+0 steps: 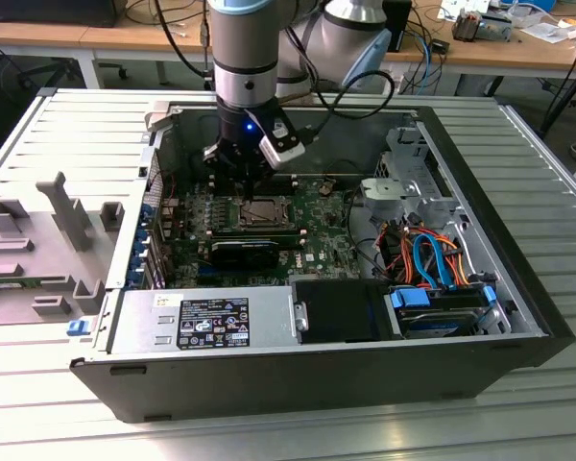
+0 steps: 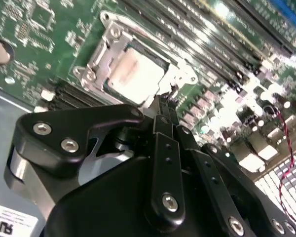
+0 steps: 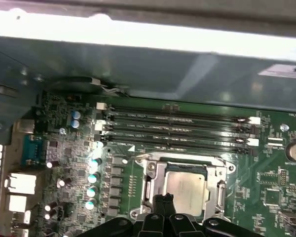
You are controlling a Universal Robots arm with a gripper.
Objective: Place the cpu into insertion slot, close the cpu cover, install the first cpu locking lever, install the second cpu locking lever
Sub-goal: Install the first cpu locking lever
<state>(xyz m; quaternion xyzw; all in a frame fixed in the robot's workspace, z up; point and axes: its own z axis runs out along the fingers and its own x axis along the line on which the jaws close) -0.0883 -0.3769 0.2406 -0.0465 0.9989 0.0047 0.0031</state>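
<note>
arm (image 1: 245, 48): silver-grey tube, black wrist | claw (image 2: 164, 106): black links, silver screws | light: apparently blue

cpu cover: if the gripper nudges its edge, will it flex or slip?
The cpu cover is a thin metal frame, so probably springy. Its shiny finish suggests the gripper, sitting at its edge, could skid. It lies flat over the cpu, so tipping seems unlikely.
</note>
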